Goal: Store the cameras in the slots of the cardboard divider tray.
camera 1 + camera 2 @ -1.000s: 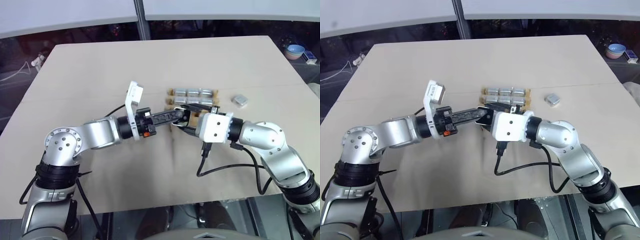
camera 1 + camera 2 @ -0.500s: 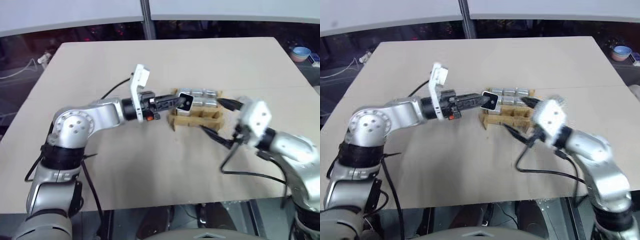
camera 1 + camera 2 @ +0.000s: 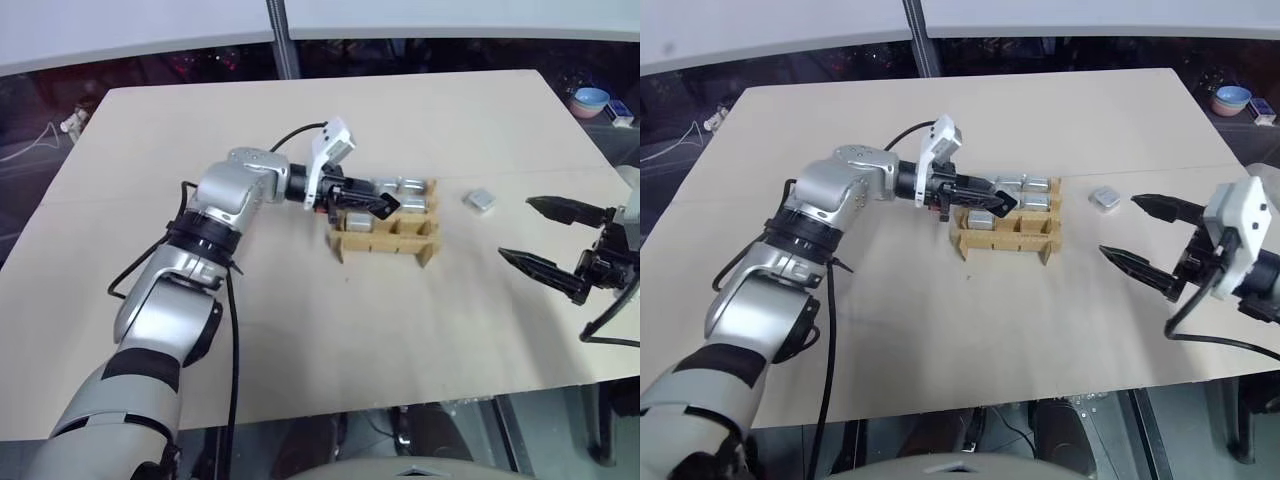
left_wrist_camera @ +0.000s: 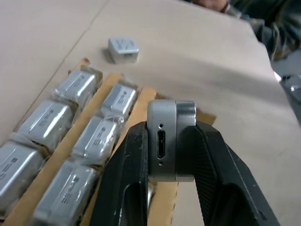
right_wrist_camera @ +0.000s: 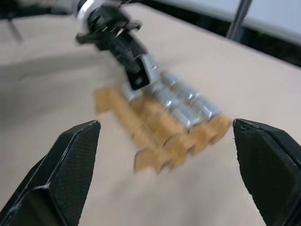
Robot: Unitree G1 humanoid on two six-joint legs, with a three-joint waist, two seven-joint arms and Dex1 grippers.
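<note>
The right gripper (image 3: 1143, 232) hangs empty near the table's (image 3: 300, 330) near right edge, fingers spread wide. The cardboard divider tray (image 3: 385, 236) has its nearest row empty but for one camera at the left end, with cameras (image 4: 101, 136) filling the far slots. Above it, the left gripper (image 3: 385, 205) pinches one camera (image 4: 170, 140). A loose camera (image 3: 481, 201) lies beyond, to the right.

Blurred cardboard divider tray (image 5: 162, 136) in right wrist view; far end partly hidden behind left claw (image 4: 170, 155).

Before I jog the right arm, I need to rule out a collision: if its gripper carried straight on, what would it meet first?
Probably the cardboard divider tray, dead ahead of the open right gripper; depth is unclear.
</note>
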